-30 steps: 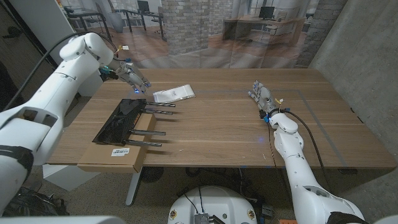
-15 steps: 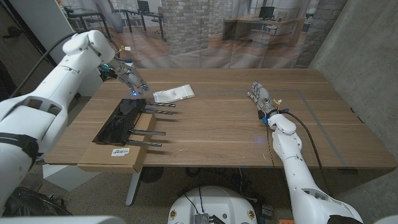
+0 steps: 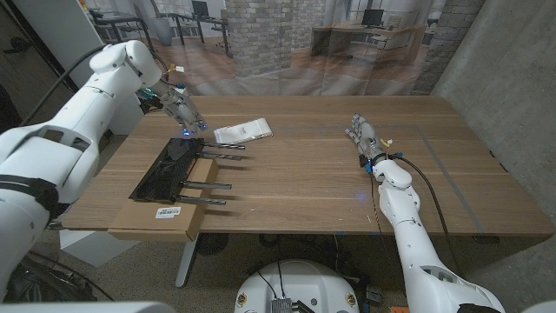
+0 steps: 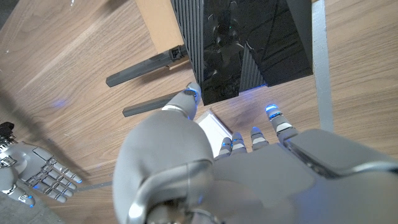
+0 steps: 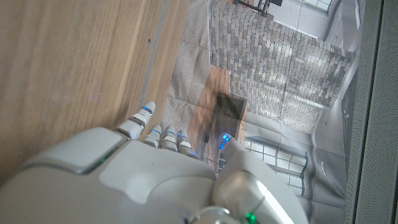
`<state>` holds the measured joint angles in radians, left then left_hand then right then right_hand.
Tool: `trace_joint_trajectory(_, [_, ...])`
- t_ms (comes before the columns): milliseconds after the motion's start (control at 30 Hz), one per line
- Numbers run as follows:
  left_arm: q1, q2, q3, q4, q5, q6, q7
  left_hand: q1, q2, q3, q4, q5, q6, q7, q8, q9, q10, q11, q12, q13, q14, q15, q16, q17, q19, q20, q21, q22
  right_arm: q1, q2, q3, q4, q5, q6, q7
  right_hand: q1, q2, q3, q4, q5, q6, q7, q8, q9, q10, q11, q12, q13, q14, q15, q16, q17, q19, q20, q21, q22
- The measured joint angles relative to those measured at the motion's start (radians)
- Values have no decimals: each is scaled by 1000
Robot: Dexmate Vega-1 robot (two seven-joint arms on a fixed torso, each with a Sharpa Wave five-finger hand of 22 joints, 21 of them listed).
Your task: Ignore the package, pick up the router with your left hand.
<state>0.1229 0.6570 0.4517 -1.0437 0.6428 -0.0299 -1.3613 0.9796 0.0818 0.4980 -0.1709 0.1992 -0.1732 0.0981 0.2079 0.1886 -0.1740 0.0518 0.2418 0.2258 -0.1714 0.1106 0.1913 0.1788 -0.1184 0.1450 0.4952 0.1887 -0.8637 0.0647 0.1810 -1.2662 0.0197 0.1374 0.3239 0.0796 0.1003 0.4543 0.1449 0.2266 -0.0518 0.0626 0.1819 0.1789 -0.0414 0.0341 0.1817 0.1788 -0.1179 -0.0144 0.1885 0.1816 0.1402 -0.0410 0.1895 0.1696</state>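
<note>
The left hand [image 3: 181, 109] is seen at the table's left, poised above and just behind the far end of the router [image 3: 167, 167], its fingers spread and extended downward with nothing held between them; in the left wrist view the fingertips [image 4: 272, 113] are shown just short of the glossy black casing [image 4: 249, 43], and contact cannot be confirmed. The router is shown lying flat on a cardboard box [image 3: 165, 213] near the table's front-left edge, its dark antennas [image 3: 208, 184] stretched out sideways toward the table's middle. Just beyond it, near the far antenna tips, the white package [image 3: 242, 130] is seen lying on the bare wood, apart from the hand and untouched. Further right, across a wide stretch of wooden table [image 3: 304, 183], the right hand [image 3: 365, 136] is pictured well apart from both items, its fingers straight and held close together, with nothing gripped; it is held clear of the wood. Judged from the scene, the task is at an early stage: the approach to the router appears largely made, but no grip has been taken and the router has not been lifted off the box. What is left, by this reading, is for the left hand to be lowered onto the casing, closed around it and raised, with the package left alone
</note>
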Motion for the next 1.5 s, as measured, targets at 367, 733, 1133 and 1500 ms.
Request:
trace_joint_trajectory(367, [-28,-18,18,58,7,-31,-11,24,6,0,0,-8,-4,-4,0,0,4,-4,0,0,0,0,0,0,4,-4,0,0,-9,4,-2,-12,-5,-2,-11,0,0,0,0,0,0,0,0,0,2,2,0,0,0,0,0,0,0,0,0,0])
trace_joint_trajectory(733, [-67,-39,68,149,3,-50,-15,49,14,0,0,-8,2,-20,0,0,0,0,0,3,4,-4,0,-2,13,-2,0,0,-12,5,-3,-19,-8,-4,-20,0,0,4,-4,0,0,0,0,0,2,2,0,0,0,0,0,0,0,0,0,0])
trace_joint_trajectory(1133, [-96,-55,111,208,2,-63,-16,95,16,-20,5,-16,127,-40,53,2,14,27,17,5,36,-9,3,-2,54,8,0,0,-12,7,-4,-20,-10,-4,-25,0,0,4,-4,0,0,0,0,0,2,2,0,0,0,0,0,0,0,0,0,0])
trace_joint_trajectory(1500, [-111,-65,132,242,-1,-62,-16,157,7,-79,9,-20,494,42,126,2,151,-32,40,-14,155,-68,16,-7,168,6,16,-3,-6,8,-4,-14,-10,-1,-27,-4,-4,4,-4,0,0,0,0,0,2,2,0,0,6,6,0,0,0,0,0,0])
